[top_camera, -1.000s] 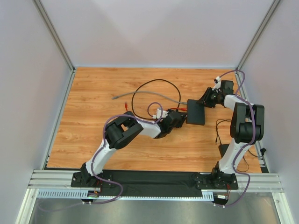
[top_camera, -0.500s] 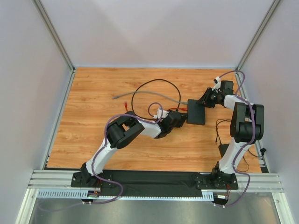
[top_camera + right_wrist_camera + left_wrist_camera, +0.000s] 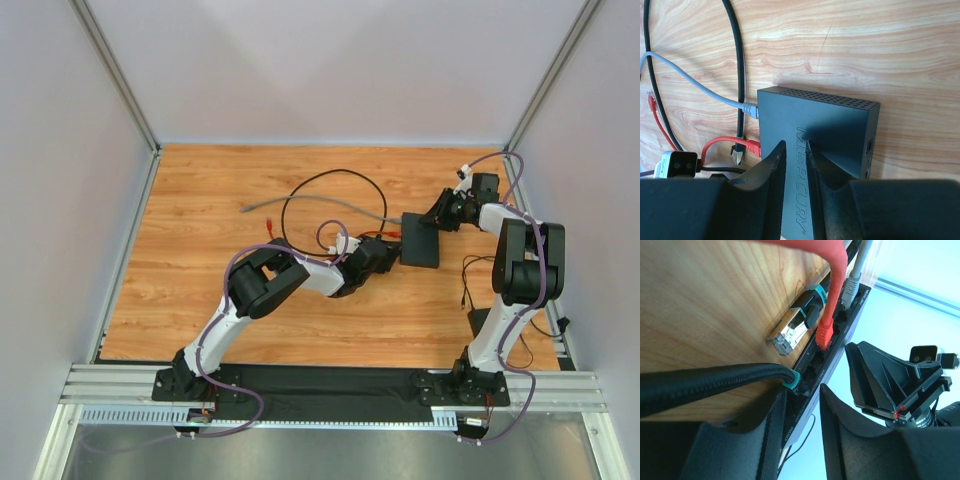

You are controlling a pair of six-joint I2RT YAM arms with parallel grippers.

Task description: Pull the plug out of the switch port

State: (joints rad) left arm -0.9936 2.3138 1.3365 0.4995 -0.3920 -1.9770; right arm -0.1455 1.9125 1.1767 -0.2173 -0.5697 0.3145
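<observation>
Left wrist view: the left claw [image 3: 803, 405] stands half-wide with nothing between its fingers, their tips against the port face of the switch [image 3: 830, 120]. The switch lies flat on the bench [image 3: 705, 300] just ahead of this claw. The plug [image 3: 796, 382], teal-tipped on a thick black cord [image 3: 715, 382], appears seated in the port nearest the claw. It sits just off the claw's left finger, outside the gap. Its long axis runs straight into the port face, and the cord leads back past that finger. Farther ahead along the same face sit a red plug [image 3: 825, 334] and a grey plug [image 3: 850, 287]. A metal plug [image 3: 790, 335] lies loose on the bench beside them, in no port. Right wrist view: the right claw [image 3: 796, 150] is narrow, with an empty slit between its fingers. It is poised over the switch lid, on the side away from the ports; contact cannot be told. The left arm is the nearer to the plug. By judgement, the left claw must shift toward its left finger to straddle the plug, then draw back along the plug's axis.
</observation>
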